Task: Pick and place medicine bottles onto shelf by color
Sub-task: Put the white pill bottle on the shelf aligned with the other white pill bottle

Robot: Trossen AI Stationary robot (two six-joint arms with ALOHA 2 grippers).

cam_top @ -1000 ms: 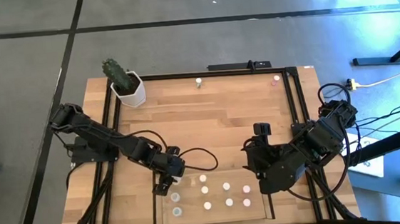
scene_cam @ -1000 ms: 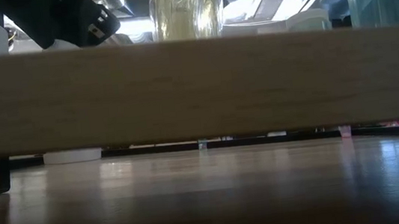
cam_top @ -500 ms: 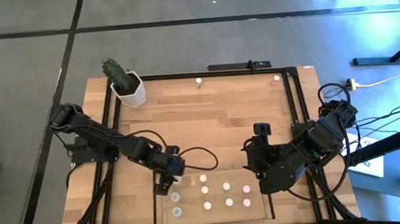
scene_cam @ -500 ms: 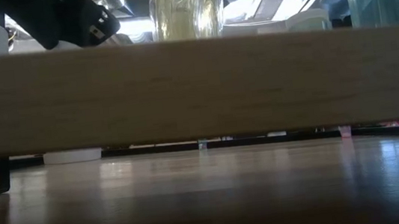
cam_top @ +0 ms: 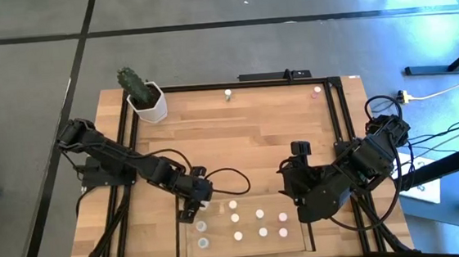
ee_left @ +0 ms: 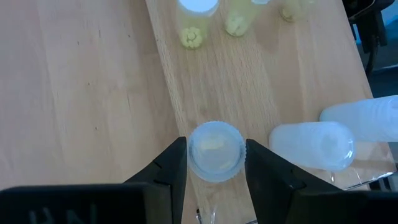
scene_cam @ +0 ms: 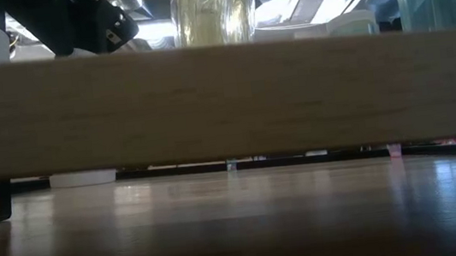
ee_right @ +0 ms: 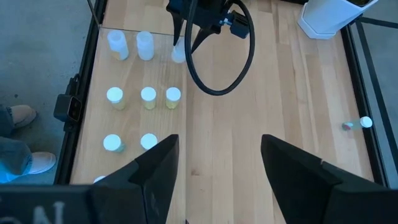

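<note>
Zero legible labels; left gripper clamps clear-grey bottle at shelf 10 o'clock, unchanged; right gripper open.

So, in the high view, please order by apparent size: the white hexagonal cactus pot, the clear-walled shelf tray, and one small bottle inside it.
1. Clear-walled shelf tray
2. White hexagonal cactus pot
3. Small bottle, clearly the smallest

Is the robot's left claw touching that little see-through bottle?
Touching. In the left wrist view, the left gripper has one finger on each side of the clear bottle, pressed against its cap with no gap.
</note>
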